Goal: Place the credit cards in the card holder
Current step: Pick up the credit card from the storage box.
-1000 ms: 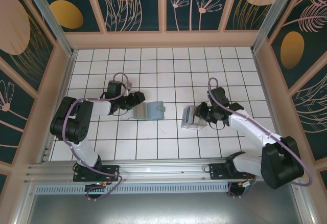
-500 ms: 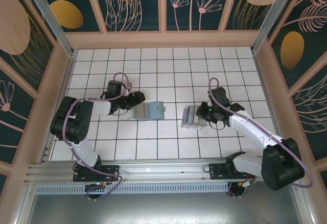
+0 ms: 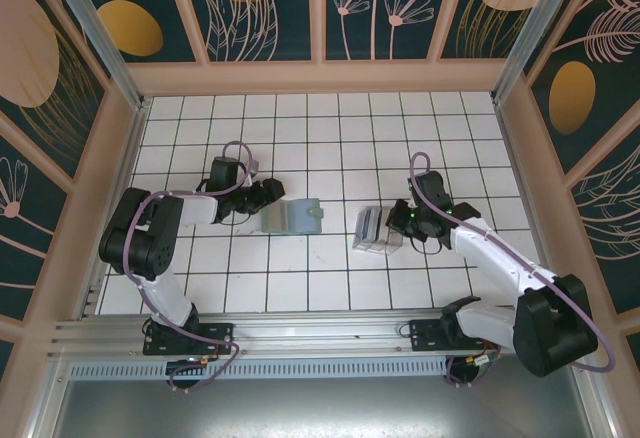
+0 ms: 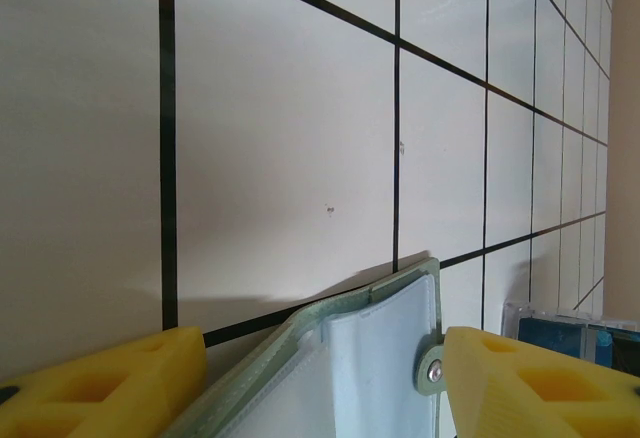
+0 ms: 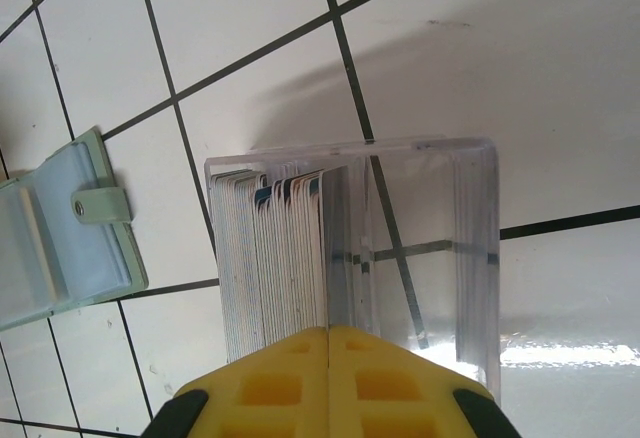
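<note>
Mostly cropped: card holder (image 4: 385,363), straddled by spread left hand (image 4: 322,350).

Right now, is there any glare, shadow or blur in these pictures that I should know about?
Right wrist view: white glare on the tile by the clear box, cards sharp; left wrist view: yellow fingers blurred up close, dark shadow under the wallet; top view: evenly lit, no glare.

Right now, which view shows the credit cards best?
Right wrist view: the credit cards stand on edge in the clear box, close up. The top external view gives a tiny grey stack; the left wrist, a box corner.
</note>
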`<action>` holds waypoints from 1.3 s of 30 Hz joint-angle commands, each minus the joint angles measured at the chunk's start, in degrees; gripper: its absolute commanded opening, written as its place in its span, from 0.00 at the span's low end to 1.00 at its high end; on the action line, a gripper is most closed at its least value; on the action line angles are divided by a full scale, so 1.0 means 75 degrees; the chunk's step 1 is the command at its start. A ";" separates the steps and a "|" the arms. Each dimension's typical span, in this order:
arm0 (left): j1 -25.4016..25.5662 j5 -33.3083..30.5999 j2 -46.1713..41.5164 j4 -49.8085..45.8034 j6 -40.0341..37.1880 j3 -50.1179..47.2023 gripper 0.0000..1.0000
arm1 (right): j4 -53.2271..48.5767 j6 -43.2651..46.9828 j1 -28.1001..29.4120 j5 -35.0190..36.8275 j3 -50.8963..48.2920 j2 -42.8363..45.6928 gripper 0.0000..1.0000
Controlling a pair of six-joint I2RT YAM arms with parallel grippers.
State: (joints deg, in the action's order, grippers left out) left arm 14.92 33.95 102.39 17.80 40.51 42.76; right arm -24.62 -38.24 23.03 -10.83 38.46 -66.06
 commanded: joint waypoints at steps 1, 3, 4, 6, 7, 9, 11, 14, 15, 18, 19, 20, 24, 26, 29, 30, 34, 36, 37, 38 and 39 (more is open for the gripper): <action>0.0324 -0.0152 0.1033 -0.0885 -0.0058 -0.0396 0.65 | -0.0263 0.0045 0.0065 0.0096 0.0176 0.0228 0.04; 0.0330 -0.0156 0.1054 -0.0890 -0.0064 -0.0371 0.65 | -0.0377 0.0081 0.0060 0.0180 0.0242 0.0275 0.04; 0.0329 -0.0156 0.1064 -0.0929 -0.0075 -0.0359 0.65 | -0.0410 0.0100 0.0059 0.0223 0.0272 0.0299 0.04; 0.0330 -0.0157 0.1044 -0.0932 -0.0061 -0.0389 0.65 | -0.0485 0.0119 0.0059 0.0306 0.0292 0.0325 0.04; 0.0323 -0.0168 0.1034 -0.0911 -0.0058 -0.0410 0.65 | -0.0512 0.0118 0.0059 0.0286 0.0308 0.0324 0.04; 0.0332 -0.0183 0.1037 -0.0892 -0.0058 -0.0418 0.65 | -0.0551 0.0130 0.0059 0.0249 0.0287 0.0343 0.04; 0.0339 -0.0185 0.1045 -0.0955 -0.0092 -0.0385 0.65 | -0.0593 0.0141 0.0065 0.0289 0.0258 0.0403 0.04; 0.0331 -0.0239 0.0916 -0.0874 -0.0016 -0.0484 0.65 | -0.0661 0.0168 0.0063 0.0307 0.0328 0.0492 0.03; 0.0332 -0.0247 0.0901 -0.0870 -0.0031 -0.0481 0.65 | -0.0697 0.0185 0.0059 0.0316 0.0356 0.0521 0.03; 0.0331 -0.0259 0.0854 -0.1002 -0.0093 -0.0460 0.65 | -0.0803 0.0281 0.0059 0.0406 0.0448 0.0607 0.02; 0.0337 -0.0295 0.0772 -0.0987 -0.0076 -0.0511 0.65 | -0.0826 0.0324 0.0060 0.0396 0.0504 0.0625 0.02; 0.0337 -0.0333 0.0713 -0.0958 -0.0058 -0.0567 0.65 | -0.0844 0.0375 0.0061 0.0353 0.0540 0.0619 0.00; 0.0331 -0.0702 0.0424 -0.1226 -0.0155 -0.0631 0.65 | -0.1064 0.0523 0.0059 0.0214 0.0822 0.0583 0.00; 0.0331 -0.1202 0.0082 -0.1402 -0.0204 -0.0776 0.65 | -0.1287 0.0626 0.0060 0.0366 0.1051 0.0572 0.00; 0.0332 -0.1393 -0.0306 -0.1614 -0.0267 -0.0817 0.65 | -0.1662 0.0946 0.0063 0.0705 0.1426 0.0562 0.00; 0.0335 -0.1387 -0.0376 -0.1735 -0.0319 -0.0788 0.65 | -0.1739 0.1053 0.0059 0.0850 0.1577 0.0581 0.00; 0.0340 -0.1438 -0.0486 -0.1855 -0.0265 -0.0845 0.68 | -0.1500 0.1481 0.0061 0.0662 0.1958 0.0483 0.00; 0.0341 -0.1185 -0.0447 -0.1716 -0.0081 -0.0929 0.68 | -0.1012 0.1634 0.0070 -0.0179 0.1924 0.0369 0.00; 0.0340 -0.1070 -0.0445 -0.1664 -0.0038 -0.0959 0.69 | -0.0601 0.1624 0.0098 -0.0627 0.1810 0.0315 0.00; 0.0332 -0.1054 -0.0489 -0.1657 -0.0029 -0.1003 0.69 | -0.0096 0.1579 0.0140 -0.1145 0.1644 0.0223 0.00; 0.0340 -0.1172 -0.0515 -0.1698 -0.0055 -0.1024 0.69 | 0.0462 0.1528 0.0223 -0.1615 0.1491 0.0061 0.00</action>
State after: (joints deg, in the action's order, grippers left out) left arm 17.50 26.48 97.23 17.17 38.59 39.00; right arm -30.48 -28.47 23.42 -12.47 51.40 -63.48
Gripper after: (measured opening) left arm 0.688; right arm 0.054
